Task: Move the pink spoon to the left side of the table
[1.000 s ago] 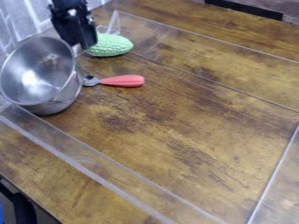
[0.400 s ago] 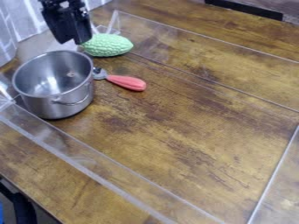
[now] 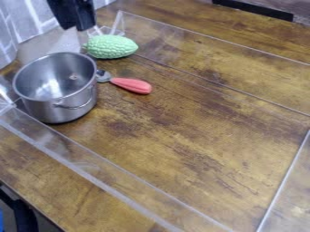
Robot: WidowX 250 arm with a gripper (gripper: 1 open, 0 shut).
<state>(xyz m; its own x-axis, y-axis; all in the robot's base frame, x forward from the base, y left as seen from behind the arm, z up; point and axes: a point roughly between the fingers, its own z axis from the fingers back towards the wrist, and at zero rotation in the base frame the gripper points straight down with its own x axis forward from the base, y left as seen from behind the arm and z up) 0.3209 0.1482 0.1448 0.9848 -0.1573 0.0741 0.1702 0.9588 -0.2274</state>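
Observation:
The pink spoon lies flat on the table, its silver bowl pointing toward the steel pot and its pinkish-red handle pointing right. My gripper is a dark shape at the top left edge of the view, above and behind the pot and well clear of the spoon. Nothing hangs from it. Its fingers merge into one dark mass, so their spacing is unreadable.
A green knobbly toy vegetable sits just behind the spoon. The pot stands upright at the left. A clear plastic raised edge runs along the front and right of the tabletop.
The pot went from tilted to standing upright and sits slightly to the right. The spoon turned a little. My gripper rose toward the top edge, away from the pot.

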